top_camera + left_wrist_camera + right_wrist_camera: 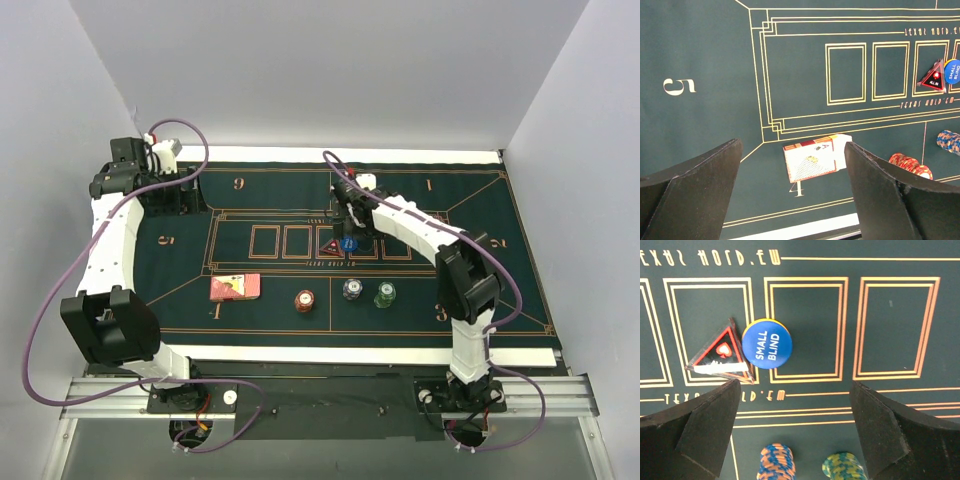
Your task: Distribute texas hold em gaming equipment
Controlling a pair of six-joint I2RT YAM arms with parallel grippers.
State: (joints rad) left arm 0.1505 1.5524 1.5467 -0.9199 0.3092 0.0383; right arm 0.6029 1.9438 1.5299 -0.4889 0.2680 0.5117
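A red-and-white pack of playing cards lies on the felt by the number 4. Three chip stacks stand in a row: red, blue and green. A red triangular marker lies touching a blue "SMALL BLIND" disc with a yellow-orange rim. My right gripper hovers open just near of the disc, holding nothing. My left gripper is open and empty at the far left, raised well above the felt.
The dark green felt mat with gold lines and numbers covers the table, with a white strip along its near edge. Grey walls close in the back and both sides. The arm bases sit on a metal rail.
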